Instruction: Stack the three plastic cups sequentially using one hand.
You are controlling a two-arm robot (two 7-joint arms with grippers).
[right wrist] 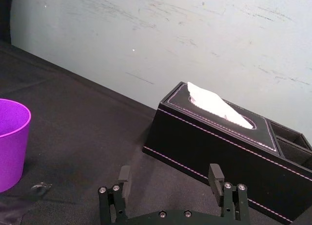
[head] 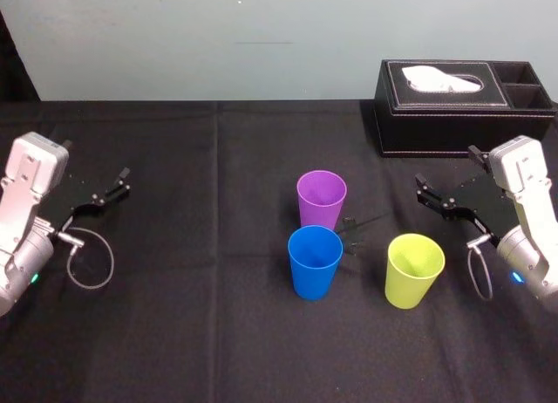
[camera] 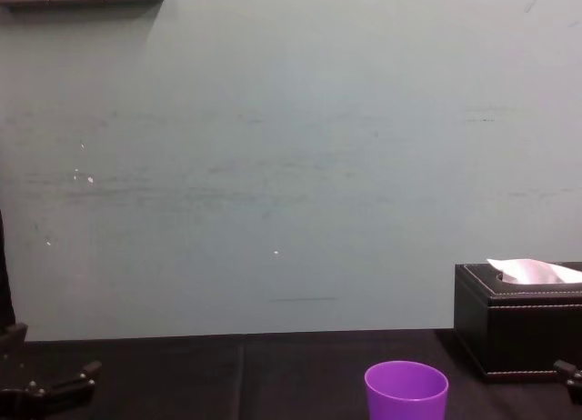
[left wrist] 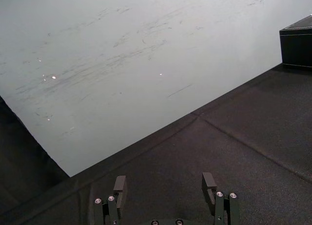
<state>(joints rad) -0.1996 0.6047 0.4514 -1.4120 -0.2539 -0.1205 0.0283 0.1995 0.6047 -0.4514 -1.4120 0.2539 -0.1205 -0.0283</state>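
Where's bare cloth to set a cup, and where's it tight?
Widest bare cloth: between the left gripper and the blue cup, plus the near strip before all cups. Crowded: purple cup and blue sit close together; right gripper hangs just beyond the yellow-green cup, near the tissue box.

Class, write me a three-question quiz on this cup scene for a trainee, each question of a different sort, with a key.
1. True or false: the purple cup is already nested inside the blue cup.
2. Which cup stands farthest to the robot's right? A purple cup, B blue cup, C yellow-green cup.
3. Fill the gap: the left gripper and the right gripper are both open and hold ____.
Key: 1 false; 2 C; 3 nothing.
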